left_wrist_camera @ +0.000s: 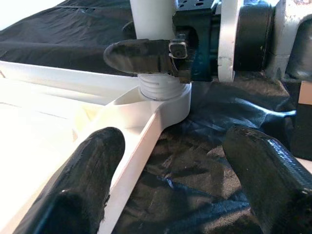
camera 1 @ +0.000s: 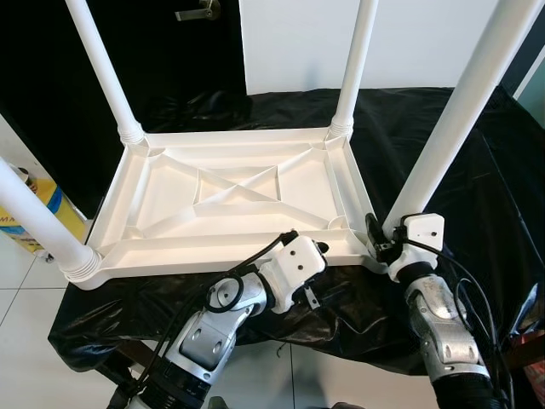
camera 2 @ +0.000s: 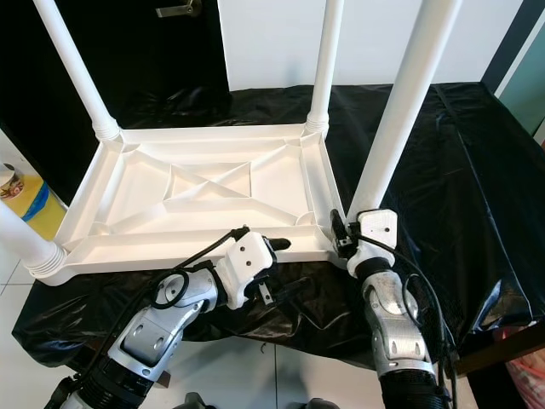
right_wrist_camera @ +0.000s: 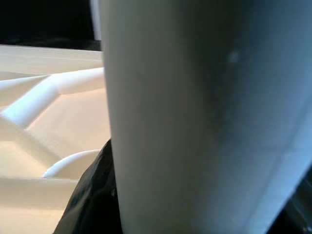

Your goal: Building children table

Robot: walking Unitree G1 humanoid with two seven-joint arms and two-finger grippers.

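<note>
table (camera 1: 230,200) lies upside down on black sheet (camera 1: 443,162), legs up. right gripper (camera 1: 381,237) clamps the near right leg (camera 1: 460,111) at its base; left gripper (left_wrist_camera: 170,185), fingers spread, sits beside that corner.

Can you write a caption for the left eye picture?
Right end effector grips a leg of the upside-down white table.

table top (camera 1: 230,200): smooth white plastic, satin sheen, ribbed underside | legs (camera 1: 464,106): same smooth white plastic, threaded at the sockets | cover sheet (camera 1: 426,145): thin black plastic film, glossy, crinkled | left gripper (left_wrist_camera: 168,195) fingers (left_wrist_camera: 92,170): matt black, slightly textured | arms (camera 1: 443,324): brushed silver metal | floor (camera 1: 17,290): glossy pale tiles
</note>
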